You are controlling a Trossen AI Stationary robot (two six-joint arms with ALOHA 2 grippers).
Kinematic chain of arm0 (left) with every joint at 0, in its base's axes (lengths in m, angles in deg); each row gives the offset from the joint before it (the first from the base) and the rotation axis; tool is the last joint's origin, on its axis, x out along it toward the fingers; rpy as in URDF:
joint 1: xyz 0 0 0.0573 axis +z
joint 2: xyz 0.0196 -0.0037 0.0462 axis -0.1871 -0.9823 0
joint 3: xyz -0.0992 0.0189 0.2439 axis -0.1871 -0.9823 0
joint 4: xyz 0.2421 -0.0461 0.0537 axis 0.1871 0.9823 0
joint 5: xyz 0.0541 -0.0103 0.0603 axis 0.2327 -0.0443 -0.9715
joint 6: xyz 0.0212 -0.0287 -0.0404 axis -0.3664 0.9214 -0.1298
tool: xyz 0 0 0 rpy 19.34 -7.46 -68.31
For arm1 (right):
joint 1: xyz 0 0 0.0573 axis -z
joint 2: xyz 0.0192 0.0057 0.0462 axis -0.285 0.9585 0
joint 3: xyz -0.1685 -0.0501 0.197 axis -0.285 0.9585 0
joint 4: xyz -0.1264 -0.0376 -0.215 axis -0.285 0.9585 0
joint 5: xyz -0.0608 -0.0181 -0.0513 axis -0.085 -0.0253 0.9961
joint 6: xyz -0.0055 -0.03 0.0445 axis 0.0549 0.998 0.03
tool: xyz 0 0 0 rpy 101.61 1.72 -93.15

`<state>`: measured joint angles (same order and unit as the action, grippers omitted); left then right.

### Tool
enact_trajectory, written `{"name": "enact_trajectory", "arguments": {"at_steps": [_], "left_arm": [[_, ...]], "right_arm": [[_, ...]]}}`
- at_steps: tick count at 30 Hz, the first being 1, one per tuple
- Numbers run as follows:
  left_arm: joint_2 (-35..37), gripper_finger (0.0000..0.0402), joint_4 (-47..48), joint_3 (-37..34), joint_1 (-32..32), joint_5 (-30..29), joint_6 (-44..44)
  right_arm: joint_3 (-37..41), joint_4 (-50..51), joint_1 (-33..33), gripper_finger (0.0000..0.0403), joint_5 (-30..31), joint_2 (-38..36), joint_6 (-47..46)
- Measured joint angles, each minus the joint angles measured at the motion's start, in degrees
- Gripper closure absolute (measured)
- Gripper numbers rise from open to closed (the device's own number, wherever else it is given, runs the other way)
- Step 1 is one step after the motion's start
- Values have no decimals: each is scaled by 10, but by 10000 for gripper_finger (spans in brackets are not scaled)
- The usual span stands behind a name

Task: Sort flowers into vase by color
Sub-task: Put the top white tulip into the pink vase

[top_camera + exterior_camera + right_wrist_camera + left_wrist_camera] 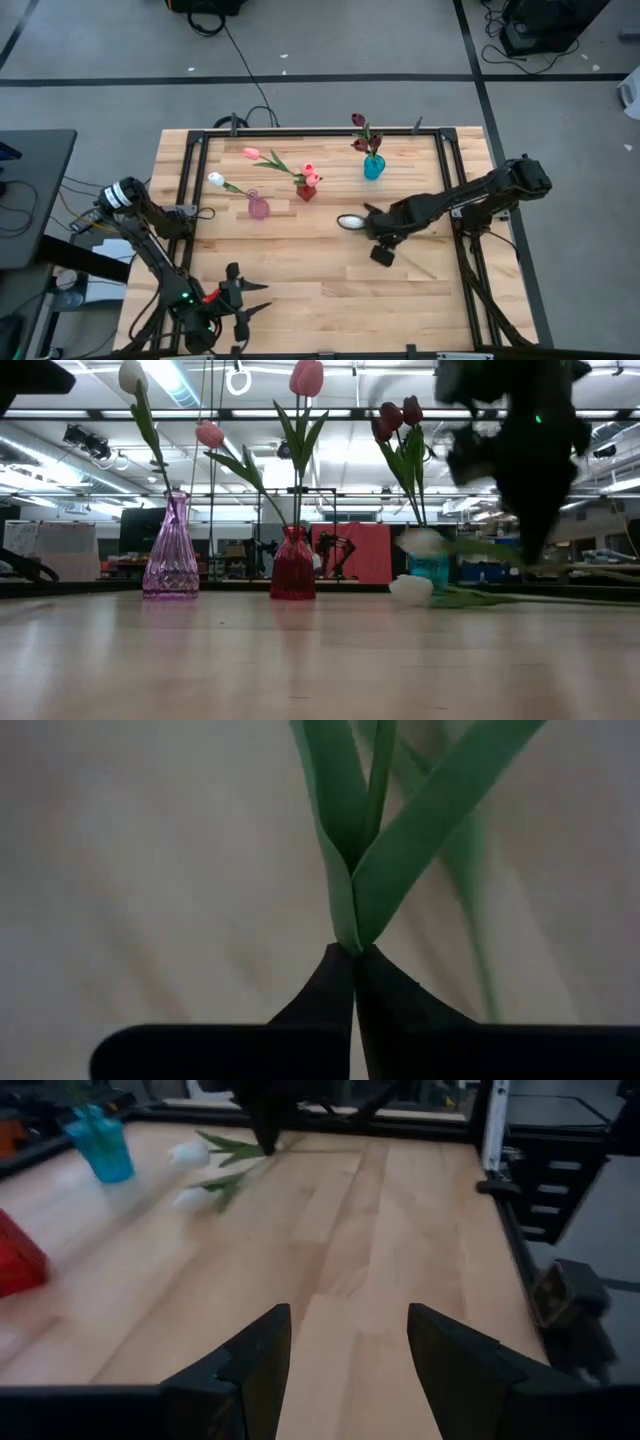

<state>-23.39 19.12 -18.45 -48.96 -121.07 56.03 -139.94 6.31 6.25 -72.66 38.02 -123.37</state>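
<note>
My right gripper (377,234) (353,965) is shut on a white tulip (421,541) near the middle of the table, right of the vases. A second white tulip (410,589) lies on the table just below it. A purple vase (258,207) holds a white tulip, and a red vase (306,191) holds pink tulips. Dark maroon tulips stand in a blue vase (373,167). My left gripper (243,300) (350,1342) waits open near the table's front left and touches nothing. My right gripper pinches the white tulip's green stem where two leaves fork from it (350,932), at the very ends of its two fingers. The fingers come from above, pointing steeply down. The flower head (350,222) is lifted off the table and points toward the vases.
The three vases stand in a row across the far middle of the table. A black metal frame (190,170) runs along the table's left, far and right sides. Bare wood (320,290) lies between the two grippers at the front.
</note>
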Motion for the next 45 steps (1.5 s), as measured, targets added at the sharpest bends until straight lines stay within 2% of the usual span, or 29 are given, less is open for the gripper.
{"name": "enact_trajectory", "arguments": {"at_steps": [8,12,16,19,22,26,34,37,45], "left_arm": [[-10,195,-16,0,-1,-16,-1],[-10,195,-35,0,0,-20,-19],[-10,195,-35,0,0,-26,-19],[-10,195,-34,0,0,-30,-16],[-10,195,-37,0,-3,-30,-14],[-10,195,-50,0,-11,-26,-12],[-10,195,-73,0,-23,-20,-11],[-10,195,-76,0,-31,-12,-8],[-10,195,-77,0,-70,-6,19]], "right_arm": [[-93,-233,-49,392,20,0,149],[-96,-440,-58,392,49,0,257],[-97,-622,-63,391,119,5,357],[-97,-730,-65,391,149,22,435],[-99,-817,-63,390,150,47,495],[-141,-851,-59,390,164,101,541],[-303,-845,-43,389,226,245,642],[-356,-851,-27,389,243,287,652],[-398,-901,17,389,255,348,678]]}}
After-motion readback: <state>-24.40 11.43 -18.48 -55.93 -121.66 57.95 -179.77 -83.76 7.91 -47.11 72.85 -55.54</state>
